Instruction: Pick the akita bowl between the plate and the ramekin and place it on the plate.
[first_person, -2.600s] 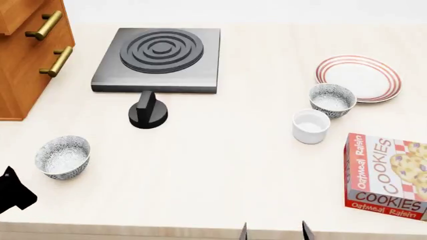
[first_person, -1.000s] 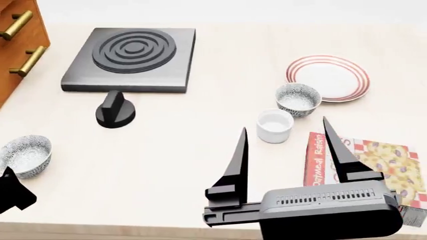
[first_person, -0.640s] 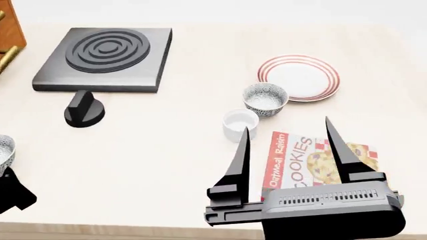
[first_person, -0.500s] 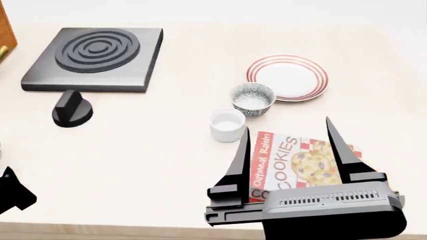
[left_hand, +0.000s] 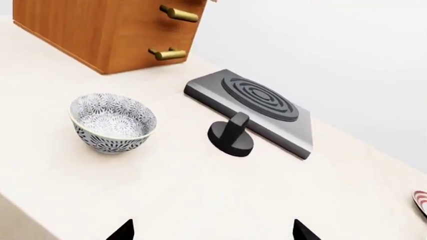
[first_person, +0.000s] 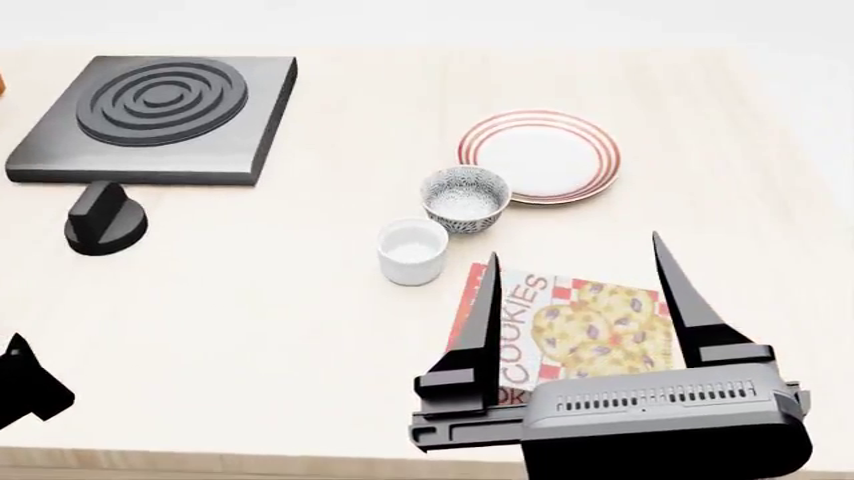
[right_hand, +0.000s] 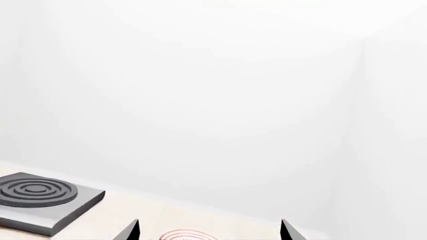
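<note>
The speckled akita bowl (first_person: 466, 198) stands on the counter between the red-ringed plate (first_person: 539, 156) and the plain white ramekin (first_person: 412, 251), touching neither gripper. My right gripper (first_person: 574, 250) hovers open over the cookie box, nearer me than the bowl, with nothing between its fingers. Its wrist view shows only the plate's rim (right_hand: 183, 235) between the tips of the right gripper (right_hand: 210, 230). My left gripper (left_hand: 212, 229) is open and empty at the near left; in the head view only a dark part of it (first_person: 27, 385) shows.
A second speckled bowl (left_hand: 113, 122) sits at the far left by a wooden drawer cabinet (left_hand: 107, 30). A black hob (first_person: 154, 115) and its knob (first_person: 104, 218) stand at the back left. An oatmeal cookie box (first_person: 567, 335) lies under my right gripper.
The head view has swung right, so everything on the counter slid left in it. The left bowl and cabinet left that view. The right gripper rose into view and stays open.
</note>
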